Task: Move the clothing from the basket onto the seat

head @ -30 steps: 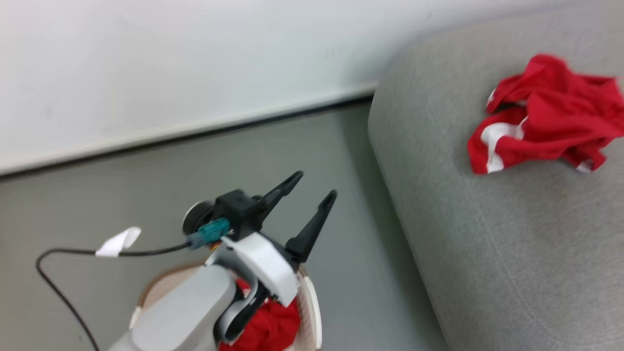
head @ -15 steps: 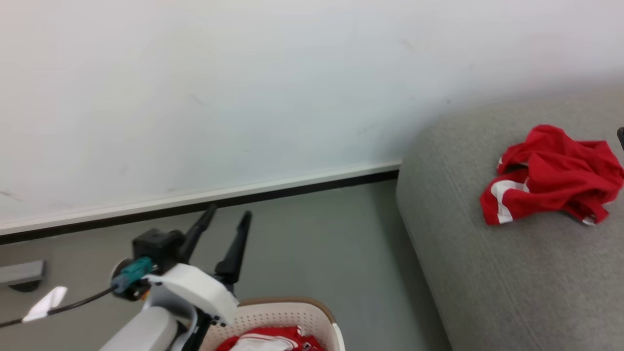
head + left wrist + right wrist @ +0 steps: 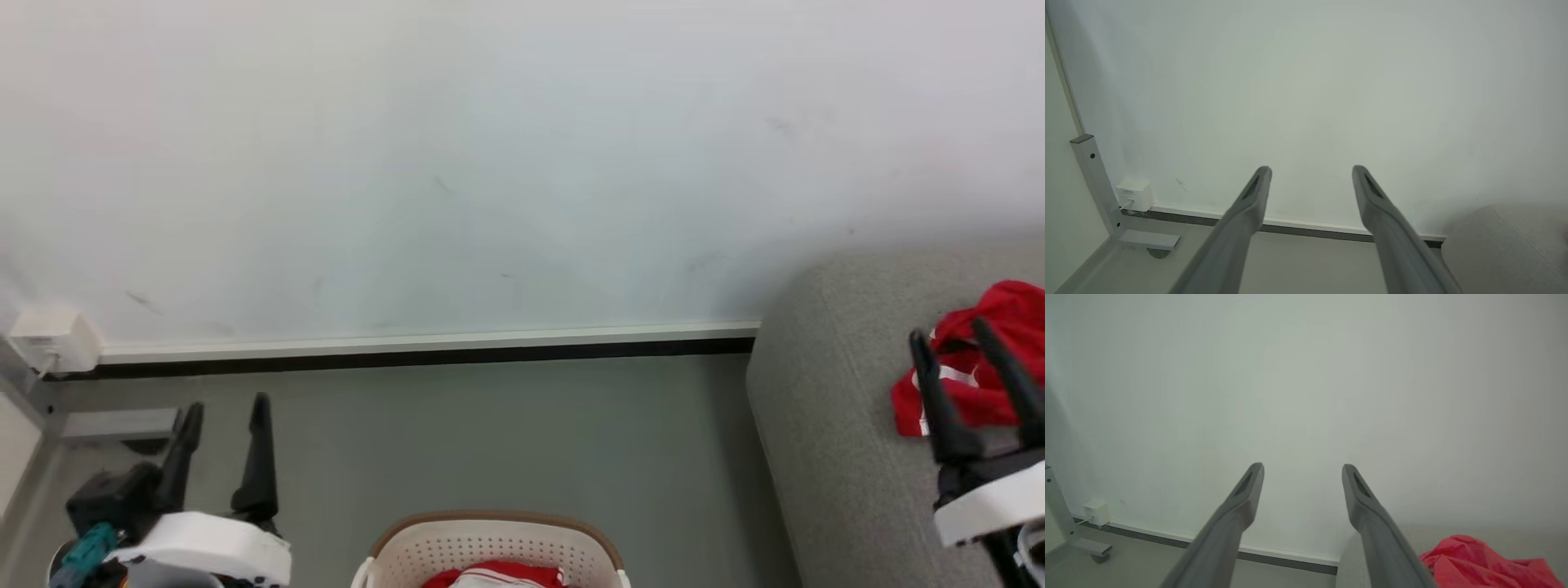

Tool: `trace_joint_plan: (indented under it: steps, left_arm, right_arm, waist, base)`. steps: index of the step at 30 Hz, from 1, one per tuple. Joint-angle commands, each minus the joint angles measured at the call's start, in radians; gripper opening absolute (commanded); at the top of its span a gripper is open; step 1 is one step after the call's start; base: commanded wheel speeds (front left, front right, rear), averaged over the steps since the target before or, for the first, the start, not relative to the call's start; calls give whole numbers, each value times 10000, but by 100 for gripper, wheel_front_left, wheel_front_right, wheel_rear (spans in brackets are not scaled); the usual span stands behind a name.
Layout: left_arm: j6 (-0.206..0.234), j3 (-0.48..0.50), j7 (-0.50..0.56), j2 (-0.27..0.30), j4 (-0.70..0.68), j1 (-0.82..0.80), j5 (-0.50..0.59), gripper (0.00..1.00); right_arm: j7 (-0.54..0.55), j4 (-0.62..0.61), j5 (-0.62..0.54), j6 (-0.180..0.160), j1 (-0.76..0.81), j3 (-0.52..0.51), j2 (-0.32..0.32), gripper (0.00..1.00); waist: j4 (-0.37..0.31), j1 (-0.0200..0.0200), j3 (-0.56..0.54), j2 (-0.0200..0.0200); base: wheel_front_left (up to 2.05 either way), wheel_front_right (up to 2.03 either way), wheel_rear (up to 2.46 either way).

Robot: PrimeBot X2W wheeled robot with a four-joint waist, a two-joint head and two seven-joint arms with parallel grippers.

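Soft, even indoor light, plain white wall bright, faint shadow beside the rounded grey fabric sofa, wrist views dimmer toward corners, long dark gripper fingers blurred near the lens

No legible text anywhere.

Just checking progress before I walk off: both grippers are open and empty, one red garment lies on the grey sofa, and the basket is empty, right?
Not quite: the basket is not empty. The head view shows red and white clothing lying in it. The rest of what you said holds.
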Motion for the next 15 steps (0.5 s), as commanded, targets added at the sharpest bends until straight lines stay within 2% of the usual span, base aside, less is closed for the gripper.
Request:
trace_joint_plan:
  steps: [1, 6, 11, 15]
  left_arm:
    - [-50, 219, -2, -137, -103, 196, 197, 100]
    - [-452, 1220, -1, -798, -287, 822, 1302, 100]
    - [-933, 1880, -2, -1446, -50, 1170, 2315, 100]
    - [-1204, 2214, -3, -1902, 218, 1326, 3134, 100]
  right_arm:
    - [-28, -172, -306, -22, 482, -168, 201, 100]
    - [-29, -1272, -1254, -22, 2037, -1339, 1643, 100]
    - [-31, -1575, -2153, -22, 2702, -1651, 2471, 100]
    - [-31, -1586, -2760, -22, 2968, -1691, 2820, 100]
  waist:
    - [150, 1, -32, 0]
    - [485, 1, -5, 0]
    - [577, 1, 121, 0]
    - [593, 1, 171, 0]
  base:
    - [0, 0, 0]
    - [0, 0, 0]
    - [0, 0, 0]
    - [0, 0, 0]
